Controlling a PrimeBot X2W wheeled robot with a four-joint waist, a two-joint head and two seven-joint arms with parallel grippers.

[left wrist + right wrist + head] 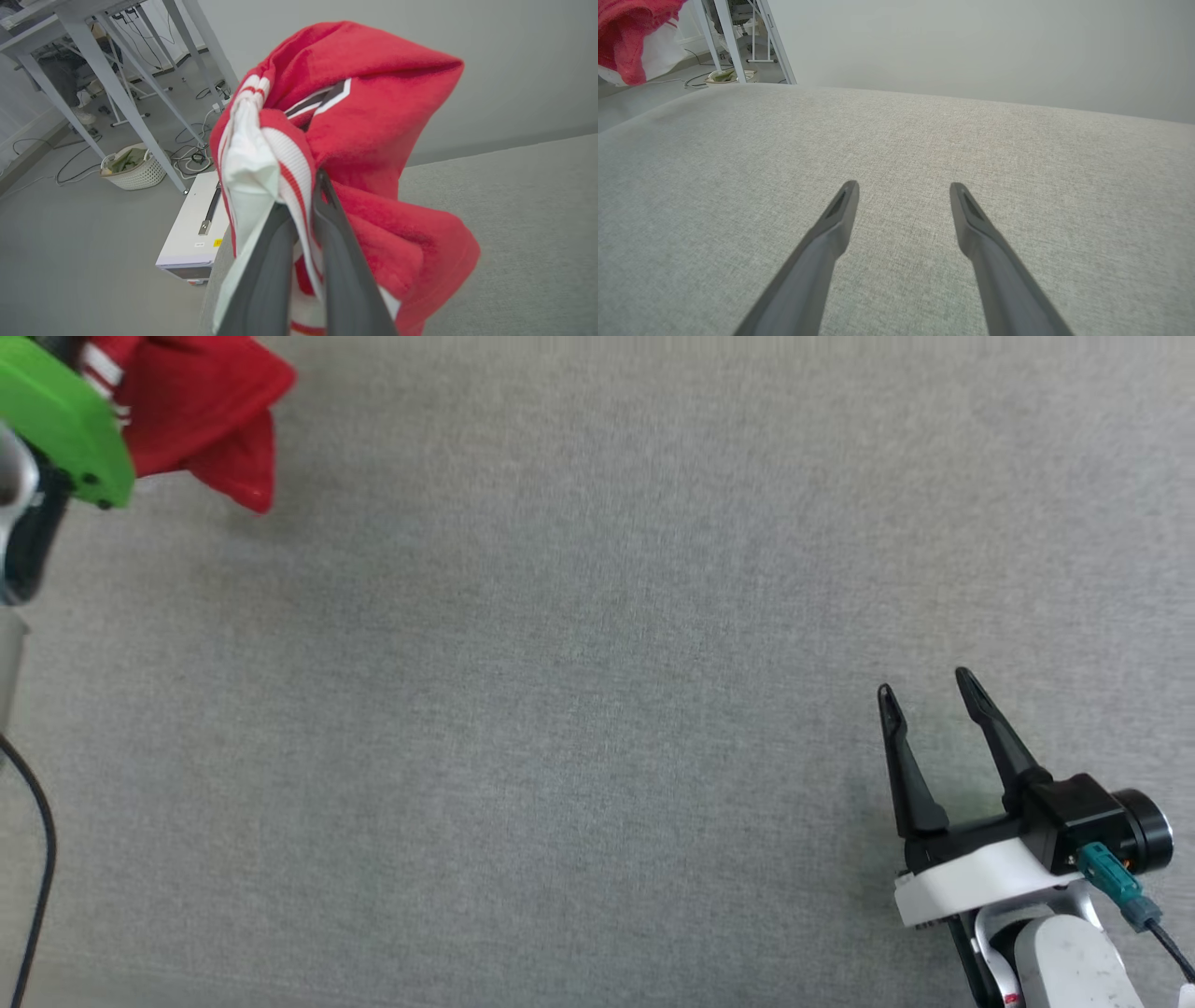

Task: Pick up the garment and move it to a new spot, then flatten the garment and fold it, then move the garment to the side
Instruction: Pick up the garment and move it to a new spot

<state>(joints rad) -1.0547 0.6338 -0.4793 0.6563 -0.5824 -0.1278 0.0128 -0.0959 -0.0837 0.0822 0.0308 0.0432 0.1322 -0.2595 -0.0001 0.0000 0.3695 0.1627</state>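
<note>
1. Gripping the bunched red garment (373, 140) with the left jaws, aloft at the grey bench's (597, 709) far-left edge.
2. Holding the right jaws wide apart, empty, over the bench's near right.

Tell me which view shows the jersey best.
Left wrist view. The jersey is close up there, bunched, its striped trim pinched between the left gripper's shut fingers. Head view catches a red corner of it at the upper left edge; right wrist view, a small red-and-white bunch at its top left.
</note>
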